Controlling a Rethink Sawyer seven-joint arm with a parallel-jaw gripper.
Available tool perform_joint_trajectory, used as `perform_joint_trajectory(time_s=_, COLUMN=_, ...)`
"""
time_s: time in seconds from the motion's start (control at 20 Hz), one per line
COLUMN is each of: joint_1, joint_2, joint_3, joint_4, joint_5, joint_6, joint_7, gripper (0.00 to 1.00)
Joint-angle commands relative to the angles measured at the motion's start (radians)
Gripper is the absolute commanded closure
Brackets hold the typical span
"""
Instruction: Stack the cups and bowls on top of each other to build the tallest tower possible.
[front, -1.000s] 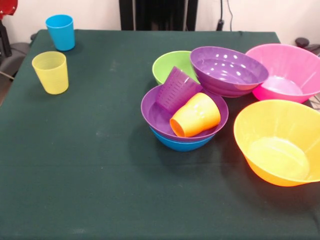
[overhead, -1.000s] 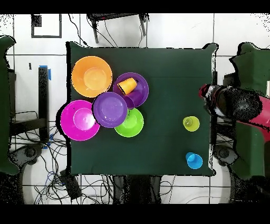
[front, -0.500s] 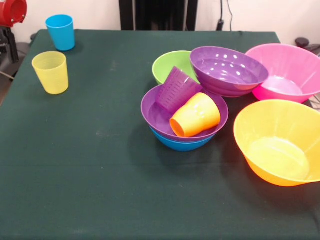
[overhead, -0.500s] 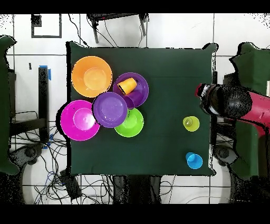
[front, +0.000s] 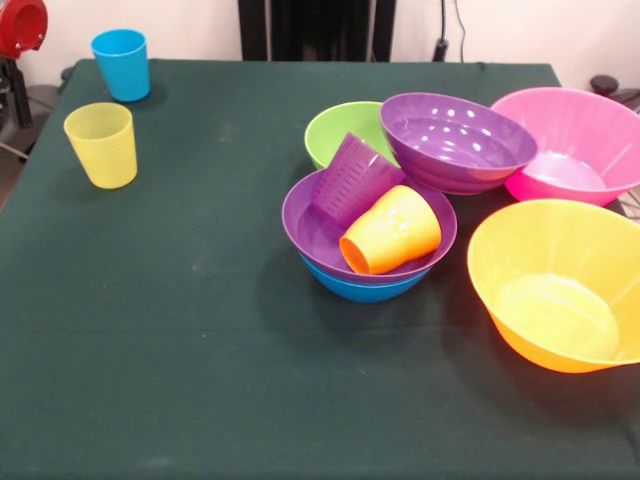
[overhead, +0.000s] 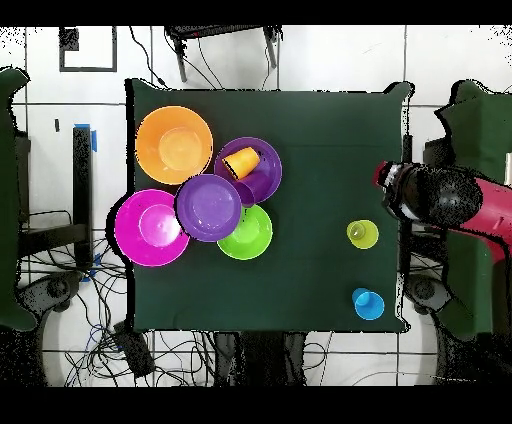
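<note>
Arm (overhead: 450, 200) off table (overhead: 320, 270) edge, beside yellow cup (overhead: 362, 234).

Place: robot lab
Floor: pale tiles, loose cables (overhead: 110, 330) trailing around
Counter: counter (front: 200, 300) under dark green cloth
Machine: red and black arm (overhead: 450, 200) beside it

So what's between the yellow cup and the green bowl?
Nothing: only bare green tablecloth between the yellow cup and the green bowl, shown in both views.

The green-clothed table (front: 150, 330) carries yellow cup (front: 101, 145) and blue cup (front: 121, 64) nearest the arm (overhead: 440, 197); the bowls (front: 556, 283) sit well apart from it.
</note>
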Motion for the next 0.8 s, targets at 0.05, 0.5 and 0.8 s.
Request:
perform_joint_trajectory(time_s=0.05, joint_1=0.022, joint_2=0.046, joint_3=-0.019, joint_4=0.006, joint_5=-0.075, joint_6=-0.062, joint_7=-0.055, gripper=0.00)
perform_joint_trajectory(time_s=0.5, joint_1=0.022, joint_2=-0.009, joint_3=-0.039, joint_4=0.060, joint_5=-0.093, joint_6=-0.045, joint_7=-0.067, gripper=0.00)
perform_joint_trajectory(time_s=0.8, joint_1=0.061, joint_2=-0.074, joint_3=-0.086, joint_4=0.142, joint_5=-0.128, joint_6=-0.105, joint_7=0.008, gripper=0.00)
